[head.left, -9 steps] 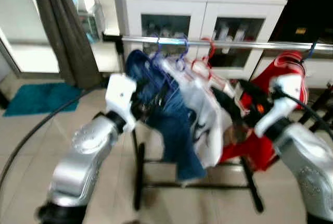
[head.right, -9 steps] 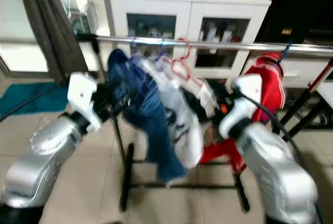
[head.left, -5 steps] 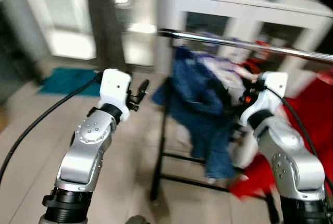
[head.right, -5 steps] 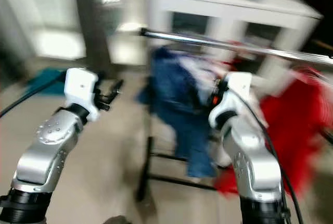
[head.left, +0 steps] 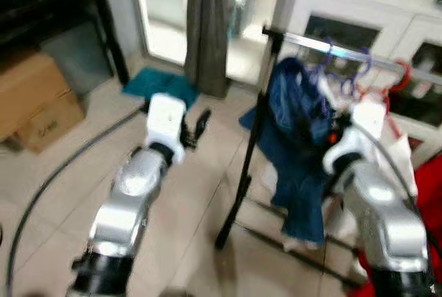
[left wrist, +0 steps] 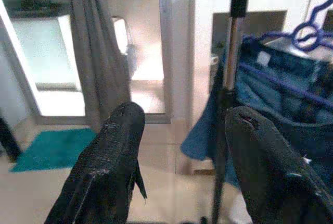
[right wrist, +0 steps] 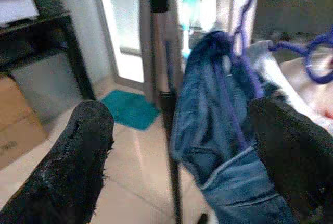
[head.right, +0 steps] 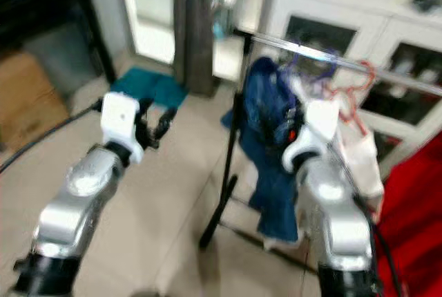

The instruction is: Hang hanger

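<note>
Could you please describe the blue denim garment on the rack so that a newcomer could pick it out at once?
Find the metal clothes rack standing on the tiled floor before the white cabinet. The blue denim garment hangs nearest the rack's upright post, on a purple hanger. Its neighbours further along the rail are white and red; it alone is dark blue.
</note>
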